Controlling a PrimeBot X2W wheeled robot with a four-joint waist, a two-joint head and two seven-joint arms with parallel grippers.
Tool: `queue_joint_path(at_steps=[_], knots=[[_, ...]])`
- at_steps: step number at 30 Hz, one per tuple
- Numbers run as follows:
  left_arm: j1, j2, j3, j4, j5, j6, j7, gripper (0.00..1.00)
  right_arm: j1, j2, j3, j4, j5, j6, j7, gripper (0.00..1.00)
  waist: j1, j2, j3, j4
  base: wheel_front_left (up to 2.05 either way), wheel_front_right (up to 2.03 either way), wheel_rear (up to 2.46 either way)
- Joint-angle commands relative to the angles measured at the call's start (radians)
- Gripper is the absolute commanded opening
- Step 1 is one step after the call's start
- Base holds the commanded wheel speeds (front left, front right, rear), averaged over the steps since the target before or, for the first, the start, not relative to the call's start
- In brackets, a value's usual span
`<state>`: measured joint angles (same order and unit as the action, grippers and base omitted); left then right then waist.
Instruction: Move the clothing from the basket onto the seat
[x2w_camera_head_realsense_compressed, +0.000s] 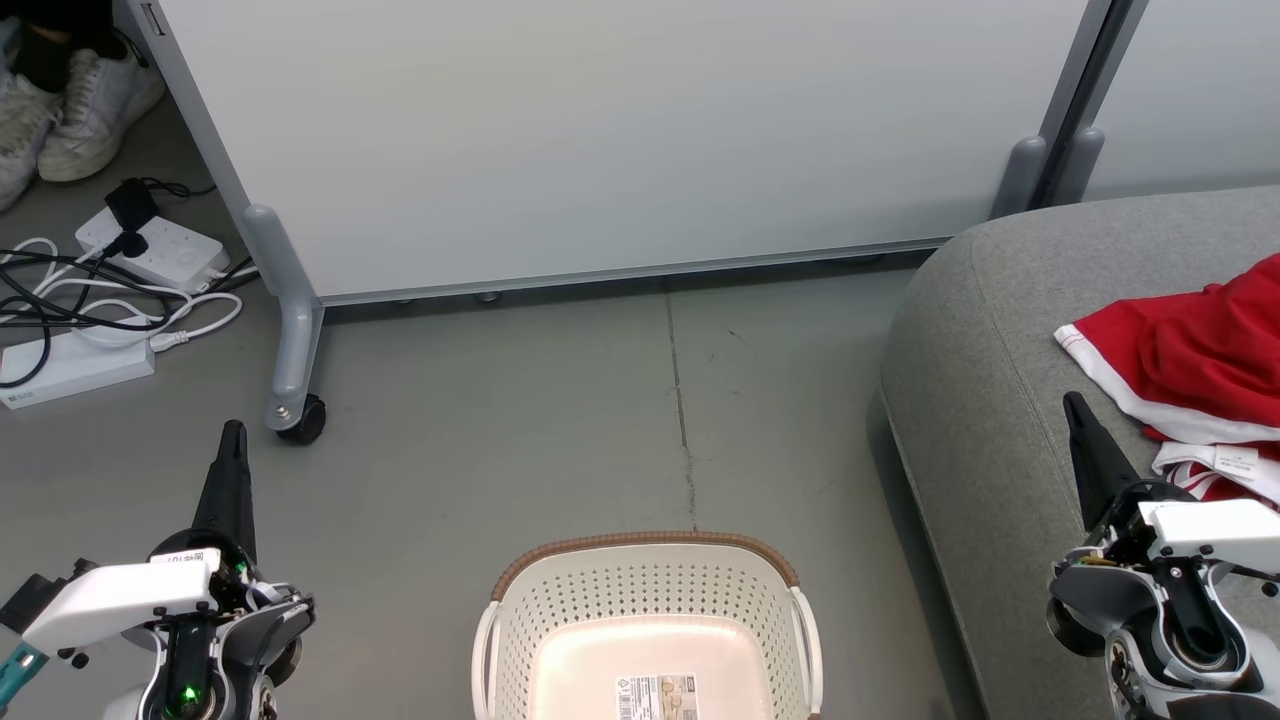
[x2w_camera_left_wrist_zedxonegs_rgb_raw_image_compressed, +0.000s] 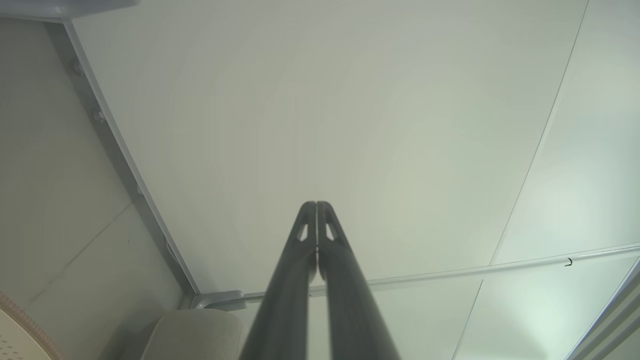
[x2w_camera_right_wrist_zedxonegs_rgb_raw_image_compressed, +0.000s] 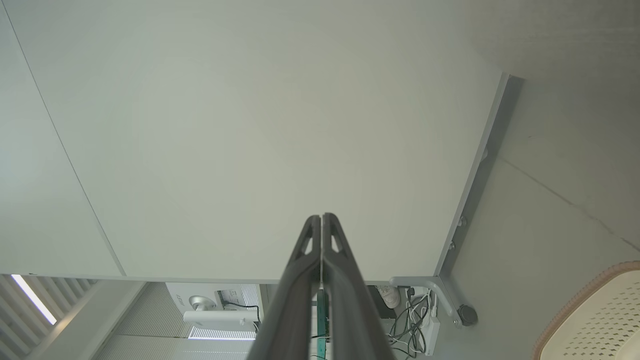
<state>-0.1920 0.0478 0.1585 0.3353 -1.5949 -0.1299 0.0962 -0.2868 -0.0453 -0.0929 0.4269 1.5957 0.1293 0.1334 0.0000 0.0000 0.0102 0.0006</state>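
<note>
**Head view.** One basket (x2w_camera_head_realsense_compressed: 650, 585) stands on the floor (x2w_camera_head_realsense_compressed: 560, 420) at bottom centre. The frame cuts off its near part, and one paper label (x2w_camera_head_realsense_compressed: 657, 697) shows on its bottom. Open floor lies between the basket, the panel (x2w_camera_head_realsense_compressed: 600, 140) ahead and the rounded corner of the seat (x2w_camera_head_realsense_compressed: 980, 400) at right.

The one seat is cut off at right. It bears the clothing (x2w_camera_head_realsense_compressed: 1190, 350), a red heap with white trim; the number of garments cannot be told.

There are two grippers:
- **Left gripper** (x2w_camera_head_realsense_compressed: 233, 430): over the floor, left of the basket.
- **Right gripper** (x2w_camera_head_realsense_compressed: 1073, 402): shown against the seat, near the clothing.

Each has its fingers pressed together and grips nothing.

Two power strips (x2w_camera_head_realsense_compressed: 150, 250) with tangled cables and two white shoes (x2w_camera_head_realsense_compressed: 95, 110), partly cut off, lie at upper left.
</note>
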Motion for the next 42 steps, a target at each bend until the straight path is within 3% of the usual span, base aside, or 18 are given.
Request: queue_joint_path(at_steps=[1,42], knots=[[-0.016,0.002,0.004,0.001,0.0,-0.005,0.0,0.0,-0.007,-0.009,-0.004,0.0,0.006,0.002,0.005,0.0,0.0,0.0,0.0,0.0,0.0,0.0,0.0],[-0.016,0.002,0.004,0.0,0.0,-0.005,0.0,0.0,-0.006,-0.009,-0.003,0.0,0.008,0.003,0.004,0.0,0.0,0.0,0.0,0.0,0.0,0.0,0.0]])
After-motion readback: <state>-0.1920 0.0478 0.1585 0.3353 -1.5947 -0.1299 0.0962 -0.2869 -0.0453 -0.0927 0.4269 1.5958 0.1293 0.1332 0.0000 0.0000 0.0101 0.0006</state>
